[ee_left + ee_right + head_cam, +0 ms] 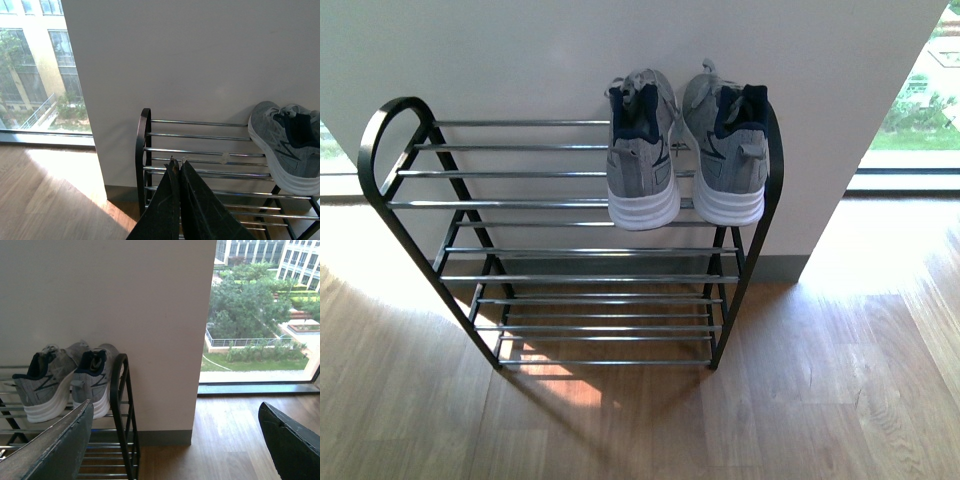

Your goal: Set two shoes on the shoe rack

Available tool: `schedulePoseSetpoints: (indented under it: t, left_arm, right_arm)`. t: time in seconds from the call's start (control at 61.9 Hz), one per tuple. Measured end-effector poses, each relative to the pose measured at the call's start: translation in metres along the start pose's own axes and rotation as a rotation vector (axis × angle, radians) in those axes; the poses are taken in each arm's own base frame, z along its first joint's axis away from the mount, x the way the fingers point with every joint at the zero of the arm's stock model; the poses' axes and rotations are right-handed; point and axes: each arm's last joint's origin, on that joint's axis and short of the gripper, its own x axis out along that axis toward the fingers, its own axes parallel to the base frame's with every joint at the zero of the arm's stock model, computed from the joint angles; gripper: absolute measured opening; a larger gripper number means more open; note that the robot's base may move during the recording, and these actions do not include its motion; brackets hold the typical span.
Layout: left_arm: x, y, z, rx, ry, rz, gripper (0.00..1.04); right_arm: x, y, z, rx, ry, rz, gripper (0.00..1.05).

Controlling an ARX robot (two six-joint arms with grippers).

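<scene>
Two grey knit sneakers with white soles sit side by side on the right end of the shoe rack's (520,203) top tier, heels toward me: the left shoe (642,150) and the right shoe (728,150). The rack is a black frame with chrome bars, standing against a white wall. Neither arm shows in the front view. In the left wrist view my left gripper (177,162) is shut with nothing in it, held in front of the rack (144,150), one shoe (285,145) off to its side. In the right wrist view my right gripper (175,412) is wide open and empty beside the rack's end (120,405); both shoes (92,380) show there.
A white wall (520,60) stands behind the rack with a grey skirting. The wooden floor (820,400) spreads in front and to the right. Floor-height windows (260,315) flank the wall on both sides. The rack's lower tiers (600,330) hold nothing.
</scene>
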Motion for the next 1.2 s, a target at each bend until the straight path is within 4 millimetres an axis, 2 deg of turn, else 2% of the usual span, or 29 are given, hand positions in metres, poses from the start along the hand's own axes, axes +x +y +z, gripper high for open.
schedulePoseSetpoints:
  t: [0.517, 1.196]
  left_arm:
    - [-0.02, 0.0, 0.007, 0.0, -0.025, 0.0, 0.01]
    - [-0.038, 0.0, 0.005, 0.0, -0.013, 0.0, 0.01]
  right_arm:
    - [0.0, 0.0, 0.0, 0.0, 0.0, 0.0, 0.96]
    - [0.0, 0.0, 0.0, 0.0, 0.0, 0.0, 0.96]
